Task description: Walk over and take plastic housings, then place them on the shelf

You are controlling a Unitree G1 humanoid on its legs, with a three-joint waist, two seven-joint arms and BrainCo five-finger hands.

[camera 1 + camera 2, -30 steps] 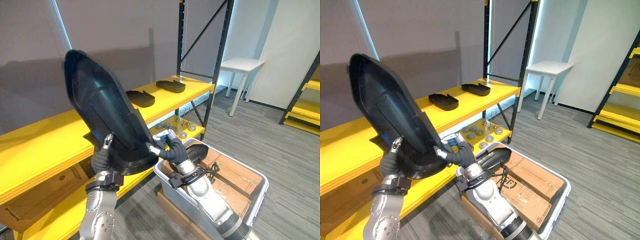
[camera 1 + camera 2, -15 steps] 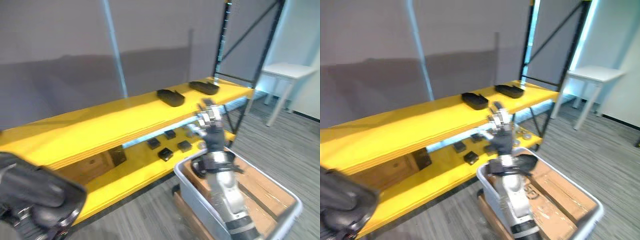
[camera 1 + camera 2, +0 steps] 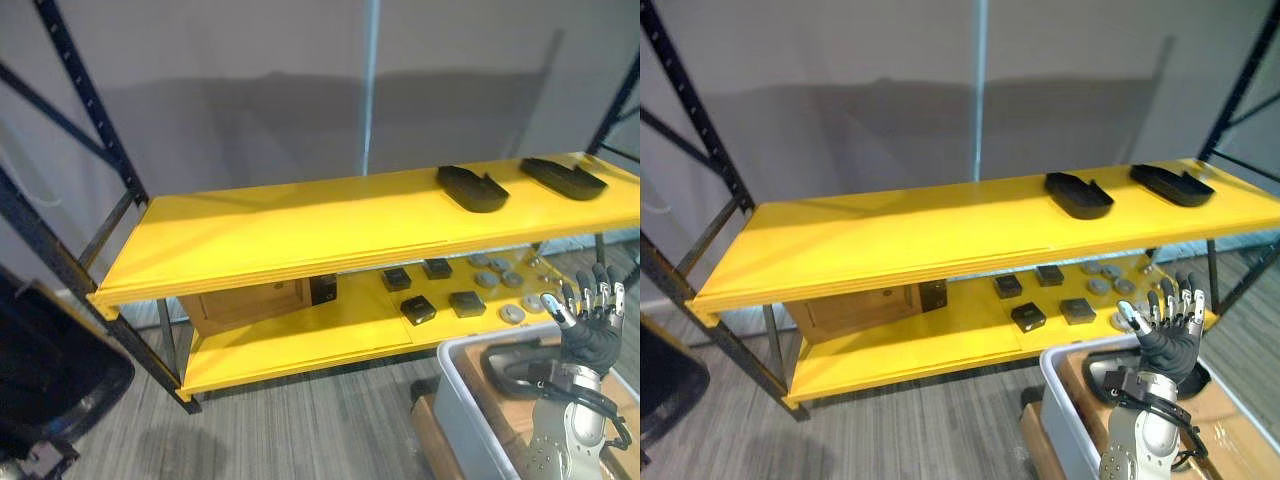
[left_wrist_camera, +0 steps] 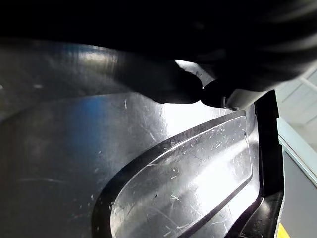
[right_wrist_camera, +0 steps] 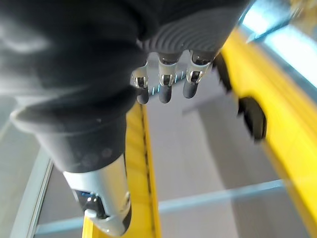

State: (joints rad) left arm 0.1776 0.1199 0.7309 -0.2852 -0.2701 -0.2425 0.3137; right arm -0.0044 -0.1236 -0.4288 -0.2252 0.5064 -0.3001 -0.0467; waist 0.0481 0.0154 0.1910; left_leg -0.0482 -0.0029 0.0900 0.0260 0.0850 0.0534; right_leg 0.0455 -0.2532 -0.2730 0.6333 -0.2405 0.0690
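A large black plastic housing (image 3: 50, 375) hangs at the lower left, and its scratched inner face (image 4: 178, 178) shows from very close in the left wrist view. Dark fingertips (image 4: 190, 89) of my left hand press on it there, curled onto it. My right hand (image 3: 592, 322) is raised at the lower right with straight fingers (image 5: 163, 82), holding nothing. Two smaller black housings (image 3: 470, 188) (image 3: 562, 177) lie on the right end of the yellow shelf's upper board (image 3: 300, 225). Another black housing (image 3: 515, 365) lies in the grey bin (image 3: 455, 400) under my right hand.
The lower yellow board (image 3: 300, 335) carries small black blocks (image 3: 418, 308) and grey discs (image 3: 512, 313), with a brown box (image 3: 245, 300) at its back. Dark steel uprights (image 3: 75, 110) frame the shelf's left end. Grey floor lies before the shelf.
The camera has swung left along the shelf. My right hand has let go of the large housing and stands open over the bin. The housing now sits low at the left.
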